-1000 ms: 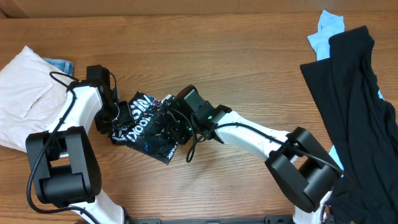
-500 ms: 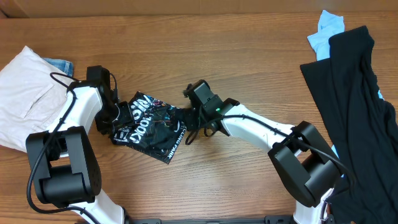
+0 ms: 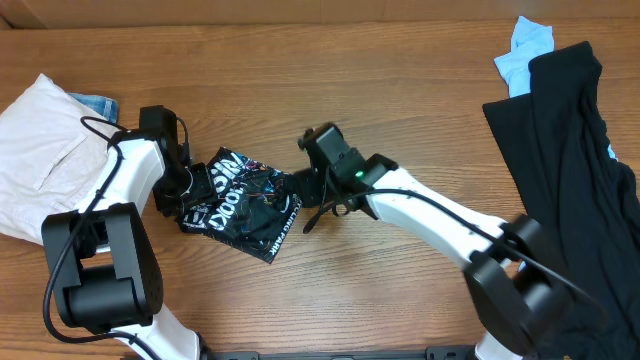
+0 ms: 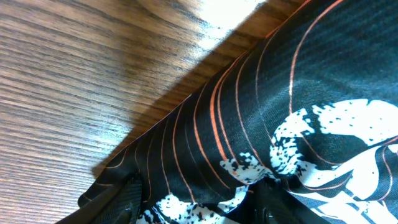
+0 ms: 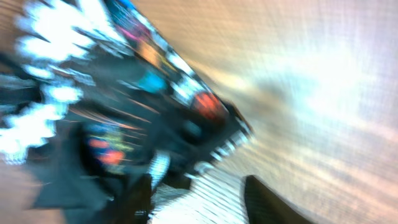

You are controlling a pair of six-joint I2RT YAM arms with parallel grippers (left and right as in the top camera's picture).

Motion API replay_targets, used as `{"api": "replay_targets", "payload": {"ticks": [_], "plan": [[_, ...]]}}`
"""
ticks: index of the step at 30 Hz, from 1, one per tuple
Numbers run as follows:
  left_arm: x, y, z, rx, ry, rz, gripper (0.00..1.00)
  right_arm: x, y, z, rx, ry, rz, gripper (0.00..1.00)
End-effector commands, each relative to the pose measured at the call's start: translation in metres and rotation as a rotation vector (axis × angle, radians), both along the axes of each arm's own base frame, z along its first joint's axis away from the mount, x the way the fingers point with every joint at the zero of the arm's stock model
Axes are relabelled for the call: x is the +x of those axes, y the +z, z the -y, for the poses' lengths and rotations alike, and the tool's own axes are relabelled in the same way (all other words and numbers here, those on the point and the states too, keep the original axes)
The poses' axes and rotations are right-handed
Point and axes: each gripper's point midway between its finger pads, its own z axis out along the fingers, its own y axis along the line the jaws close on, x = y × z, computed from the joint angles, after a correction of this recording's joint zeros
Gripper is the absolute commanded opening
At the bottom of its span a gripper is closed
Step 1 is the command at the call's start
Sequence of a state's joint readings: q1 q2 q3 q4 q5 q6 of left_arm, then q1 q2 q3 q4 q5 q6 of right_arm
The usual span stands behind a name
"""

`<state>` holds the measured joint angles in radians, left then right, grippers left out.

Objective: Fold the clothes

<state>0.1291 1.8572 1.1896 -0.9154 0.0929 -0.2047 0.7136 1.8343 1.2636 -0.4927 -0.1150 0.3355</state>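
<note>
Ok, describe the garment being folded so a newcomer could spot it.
On the wooden table, look left of centre. There lies a folded black jersey shirt. Unlike the plain black garment at right and the beige garment at left, it carries bold white lettering and coloured logos.

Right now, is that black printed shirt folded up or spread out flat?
Folded. The black shirt lies as a small compact packet on the table, with no sleeves spread out.

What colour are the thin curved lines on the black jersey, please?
Orange, on the jersey; clearest in the left wrist view.
</note>
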Motion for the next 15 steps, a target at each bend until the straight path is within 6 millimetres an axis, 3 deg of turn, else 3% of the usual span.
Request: {"api": "replay_targets", "payload": {"ticks": [1,6,15], "plan": [[-0.002,0.002,0.001,-0.008,0.014,0.004,0.61,0.01,0.04,-0.012,0.055,0.076,0.109,0.59],[-0.002,0.002,0.001,-0.009,0.014,0.004,0.62,0.013,0.025,-0.015,0.041,0.077,0.092,0.59],[-0.003,0.002,0.001,-0.009,0.014,0.0,0.62,0.014,-0.027,-0.018,-0.005,0.083,0.022,0.56]]}}
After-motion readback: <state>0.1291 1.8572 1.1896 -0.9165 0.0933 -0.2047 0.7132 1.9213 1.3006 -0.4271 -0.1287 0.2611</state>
